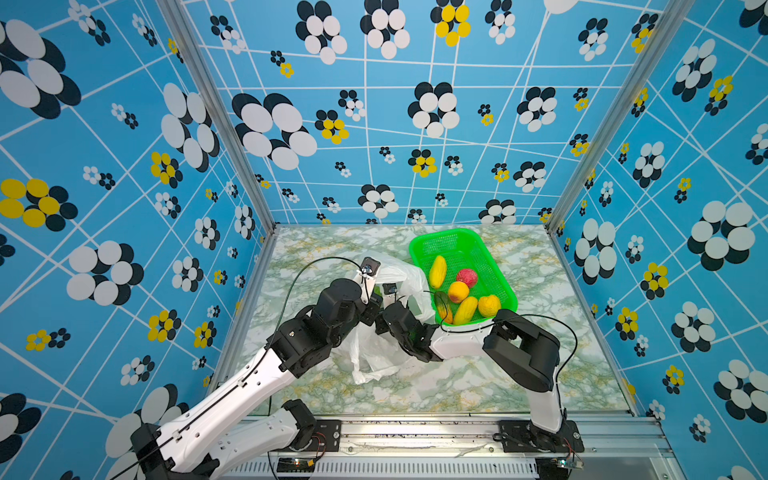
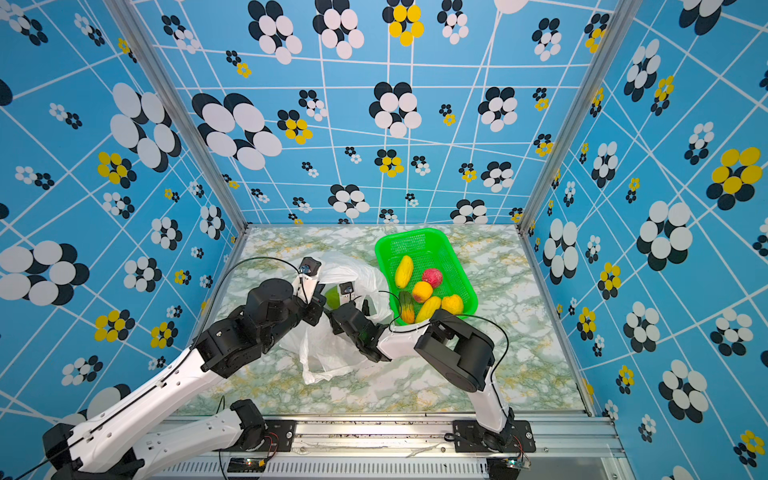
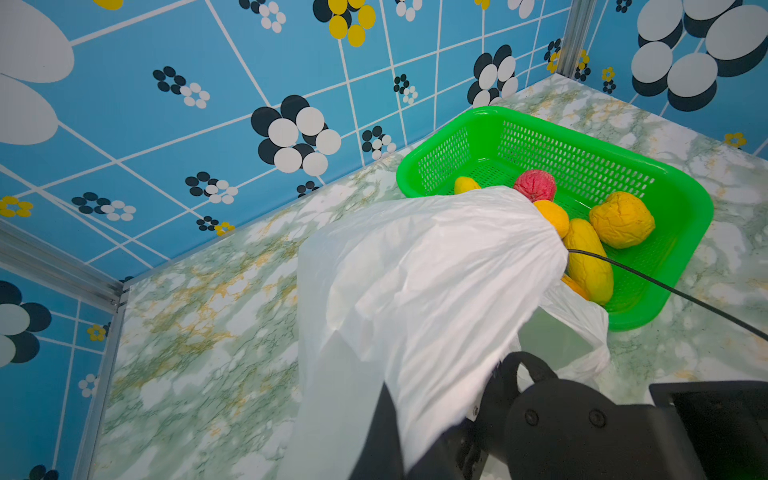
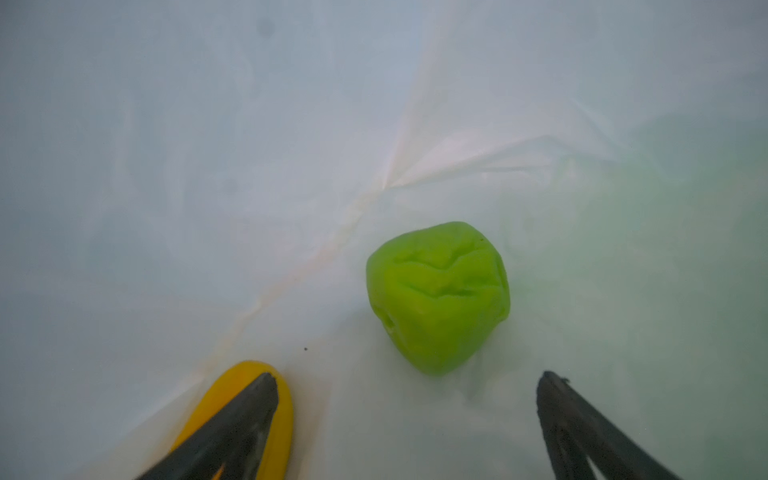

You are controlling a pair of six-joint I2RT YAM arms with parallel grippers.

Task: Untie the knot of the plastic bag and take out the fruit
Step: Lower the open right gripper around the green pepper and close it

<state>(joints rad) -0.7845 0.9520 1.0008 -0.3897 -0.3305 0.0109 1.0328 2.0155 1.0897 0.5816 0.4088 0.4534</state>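
Right wrist view: the right gripper (image 4: pixel 408 376) is inside the plastic bag (image 4: pixel 208 166), its 2 fingers spread wide with nothing between them. A green fruit (image 4: pixel 438 297) lies just ahead of the gap, clear of both tips. A yellow fruit (image 4: pixel 245 382) sits under 1 finger; whether they touch I cannot tell. White film closes in on every side there.

In the left wrist view the left gripper (image 3: pixel 384 419) is pinched together on the bag's film, lifting it like a tent.

In both top views the bag lies mid-table, its edge just beside the near left rim of the green basket (image 1: pixel 415 245), perhaps touching. 6 other fruit (image 1: pixel 458 291) lie in the basket, which stands close to the back wall. Bare table (image 1: pixel 478 386) is open in front of the arms and right of the basket; a wide patch remains between the left arm and the left wall.
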